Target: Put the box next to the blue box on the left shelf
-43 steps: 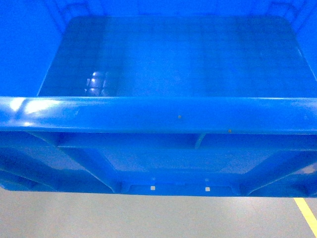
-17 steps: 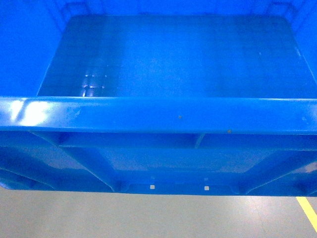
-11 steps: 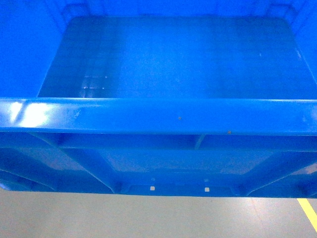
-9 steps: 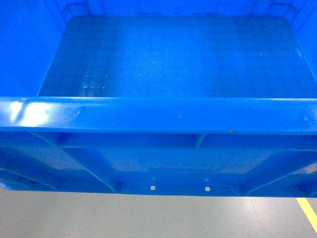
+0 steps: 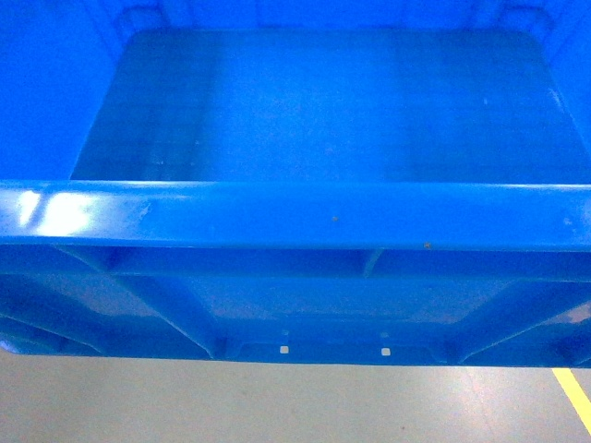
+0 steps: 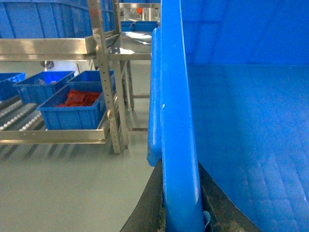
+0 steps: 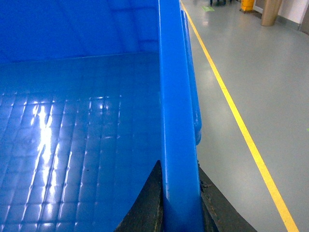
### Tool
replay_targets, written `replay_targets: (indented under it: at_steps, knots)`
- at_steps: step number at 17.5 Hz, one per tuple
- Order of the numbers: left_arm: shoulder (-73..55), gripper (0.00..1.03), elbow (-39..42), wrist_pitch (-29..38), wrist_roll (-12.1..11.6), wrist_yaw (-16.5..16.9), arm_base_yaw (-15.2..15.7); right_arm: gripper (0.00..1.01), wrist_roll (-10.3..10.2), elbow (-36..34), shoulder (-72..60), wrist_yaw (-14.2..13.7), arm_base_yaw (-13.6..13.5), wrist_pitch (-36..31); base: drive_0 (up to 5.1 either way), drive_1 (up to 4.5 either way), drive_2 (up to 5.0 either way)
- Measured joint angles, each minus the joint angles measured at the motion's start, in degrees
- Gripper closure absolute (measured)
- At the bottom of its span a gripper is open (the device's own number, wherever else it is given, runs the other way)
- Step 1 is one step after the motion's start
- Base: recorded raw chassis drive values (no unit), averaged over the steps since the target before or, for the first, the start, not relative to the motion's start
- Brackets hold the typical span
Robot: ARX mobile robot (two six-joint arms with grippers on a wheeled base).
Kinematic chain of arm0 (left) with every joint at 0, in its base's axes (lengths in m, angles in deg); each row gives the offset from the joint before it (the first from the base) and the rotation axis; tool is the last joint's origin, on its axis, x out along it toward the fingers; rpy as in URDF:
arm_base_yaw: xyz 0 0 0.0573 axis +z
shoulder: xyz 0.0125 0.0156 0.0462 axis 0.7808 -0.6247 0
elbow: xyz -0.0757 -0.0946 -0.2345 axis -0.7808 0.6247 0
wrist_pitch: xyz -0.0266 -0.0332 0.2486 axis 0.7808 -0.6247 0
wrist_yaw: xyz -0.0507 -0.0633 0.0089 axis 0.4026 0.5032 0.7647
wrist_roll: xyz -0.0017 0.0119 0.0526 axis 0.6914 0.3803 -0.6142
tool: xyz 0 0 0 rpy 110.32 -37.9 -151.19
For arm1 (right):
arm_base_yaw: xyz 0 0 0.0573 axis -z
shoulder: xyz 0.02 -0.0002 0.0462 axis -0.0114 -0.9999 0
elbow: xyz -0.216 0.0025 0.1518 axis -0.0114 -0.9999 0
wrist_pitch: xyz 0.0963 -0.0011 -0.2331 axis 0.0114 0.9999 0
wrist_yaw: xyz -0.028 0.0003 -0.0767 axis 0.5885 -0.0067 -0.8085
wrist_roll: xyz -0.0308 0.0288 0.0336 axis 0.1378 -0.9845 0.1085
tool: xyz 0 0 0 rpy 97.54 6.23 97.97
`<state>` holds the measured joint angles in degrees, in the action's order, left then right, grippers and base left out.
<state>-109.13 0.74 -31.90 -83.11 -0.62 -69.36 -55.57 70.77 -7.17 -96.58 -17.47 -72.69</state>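
Observation:
The box (image 5: 332, 120), a large bright-blue crate, fills the head view, its near rim (image 5: 295, 217) running straight across; neither gripper shows there. In the left wrist view my left gripper (image 6: 181, 205) is shut on the box's left rim (image 6: 176, 121), with one dark finger (image 6: 148, 205) on each side. My right gripper (image 7: 179, 205) is shut the same way on the right rim (image 7: 174, 96). The left shelf (image 6: 53, 136), a roller rack with a steel front rail, lies off to the left. On it stand small blue boxes, the nearest (image 6: 72, 113) holding red parts.
Steel uprights (image 6: 108, 82) and a higher steel shelf (image 6: 48, 48) frame the rack, with more blue crates (image 6: 43, 19) above. Grey floor (image 5: 277, 406) shows under the box. A yellow floor line (image 7: 241, 130) runs along the right side.
The bright reflection on the left of the box's floor has faded away. The box keeps the same place in the head view.

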Motion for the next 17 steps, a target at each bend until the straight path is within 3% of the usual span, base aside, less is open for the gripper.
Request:
replay_targets:
  at_steps: [17]
  knots:
    - [0.02, 0.95, 0.02, -0.09, -0.02, 0.0, -0.04, 0.91, 0.0, 0.0, 0.0, -0.02, 0.0, 0.07, 0.1, 4.19, -4.1]
